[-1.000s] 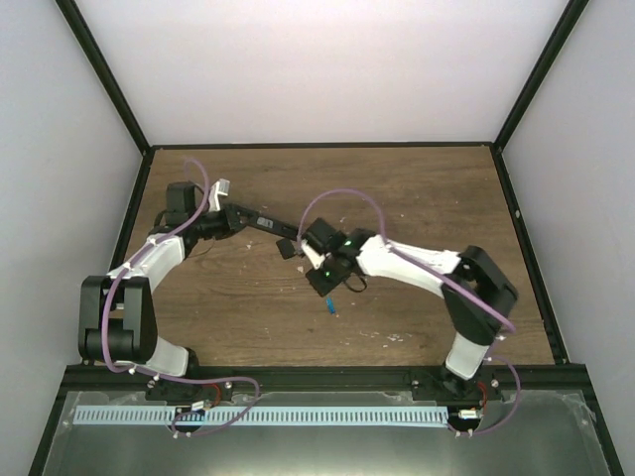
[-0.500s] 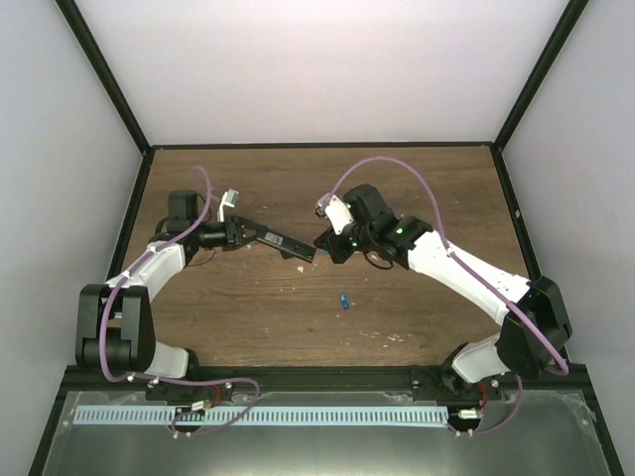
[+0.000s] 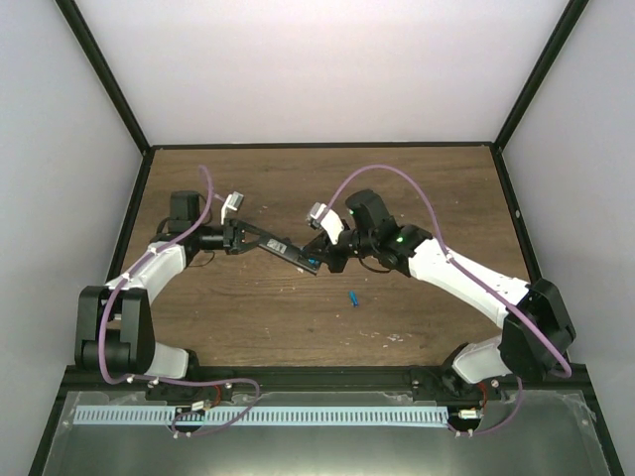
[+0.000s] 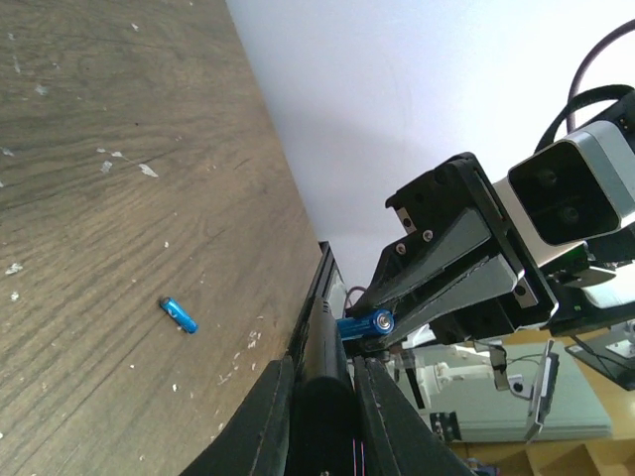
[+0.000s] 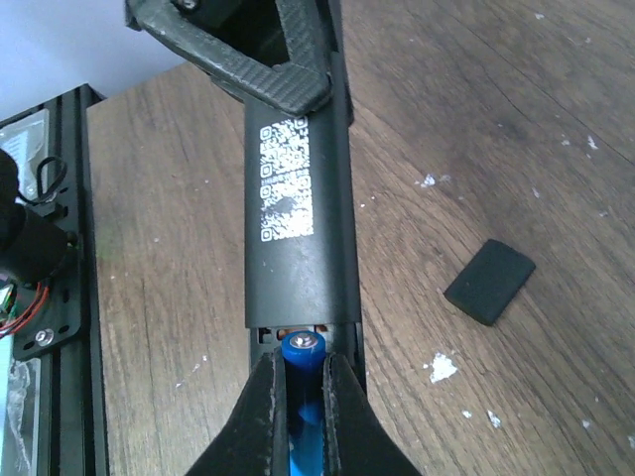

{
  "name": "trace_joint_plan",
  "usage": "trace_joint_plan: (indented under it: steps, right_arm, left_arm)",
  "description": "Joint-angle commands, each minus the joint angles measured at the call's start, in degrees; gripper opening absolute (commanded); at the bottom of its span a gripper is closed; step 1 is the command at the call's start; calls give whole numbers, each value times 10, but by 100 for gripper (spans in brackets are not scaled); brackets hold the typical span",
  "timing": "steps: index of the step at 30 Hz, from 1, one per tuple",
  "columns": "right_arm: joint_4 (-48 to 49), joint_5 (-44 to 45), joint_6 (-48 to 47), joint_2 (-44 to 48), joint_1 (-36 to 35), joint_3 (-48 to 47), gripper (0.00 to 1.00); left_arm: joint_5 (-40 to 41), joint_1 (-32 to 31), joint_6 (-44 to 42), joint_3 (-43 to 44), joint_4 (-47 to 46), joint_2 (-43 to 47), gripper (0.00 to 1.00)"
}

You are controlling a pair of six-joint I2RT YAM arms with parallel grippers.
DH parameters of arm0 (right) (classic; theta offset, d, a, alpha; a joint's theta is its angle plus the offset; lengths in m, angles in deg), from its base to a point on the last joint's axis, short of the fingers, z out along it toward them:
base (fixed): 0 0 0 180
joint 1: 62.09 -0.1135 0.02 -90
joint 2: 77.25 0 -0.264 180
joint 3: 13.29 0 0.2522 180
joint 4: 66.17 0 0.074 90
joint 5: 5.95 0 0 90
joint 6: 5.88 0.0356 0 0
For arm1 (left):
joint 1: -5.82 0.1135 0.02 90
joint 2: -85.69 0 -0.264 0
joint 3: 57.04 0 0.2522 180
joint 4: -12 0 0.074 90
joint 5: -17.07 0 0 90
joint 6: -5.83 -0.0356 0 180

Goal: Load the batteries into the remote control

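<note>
My left gripper (image 3: 238, 238) is shut on the slim black remote control (image 3: 283, 246), holding it off the table, back side up with QR labels (image 5: 283, 183). The remote's open battery bay (image 5: 303, 337) faces my right gripper (image 3: 319, 256). My right gripper (image 5: 301, 397) is shut on one blue battery (image 5: 303, 352), its tip at the bay's opening. In the left wrist view the remote (image 4: 322, 397) sits between my fingers, with that battery (image 4: 365, 324) at its far end. The second blue battery (image 3: 353, 297) lies on the wooden table (image 3: 417, 198); it also shows in the left wrist view (image 4: 180, 315).
A small black cover piece (image 5: 489, 282) lies on the table behind the remote. Pale specks of debris (image 5: 441, 368) dot the wood. A black frame rail (image 3: 317, 146) borders the table at the back and sides.
My right gripper has swung from near the table middle up to the remote's end, carrying one battery. The left gripper has tilted the remote slightly. The loose battery has shifted a little right.
</note>
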Motion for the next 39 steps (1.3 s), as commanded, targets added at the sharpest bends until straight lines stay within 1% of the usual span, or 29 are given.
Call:
trace_joint_plan:
  steps: [1,15,20,23,28,34,39]
  right_arm:
    - [26,-41,-24,16,2,7,1]
    - [12,-75,-37,20,2,25,1]
    - [4,-72,-47,19,2,31,1]
    - [-20,-64,-62,12,2,22,1]
    - [-49,-50,-79,8,2,10,5]
    - [-49,-43,-80,12,2,4,11]
    - [-45,-28,-79,24,2,-1,14]
  left_arm:
    - [-34,-6,-12,5,1,8,0]
    - [-46,-6,3,14,-13,-6,0]
    - [-50,-6,10,16,-19,-9,0]
    - [-50,-6,9,17,-19,-8,0]
    - [-50,-6,4,17,-18,-11,0]
    - [-51,-7,2,18,-16,-12,0]
    - [-51,-7,-1,18,-13,-10,0]
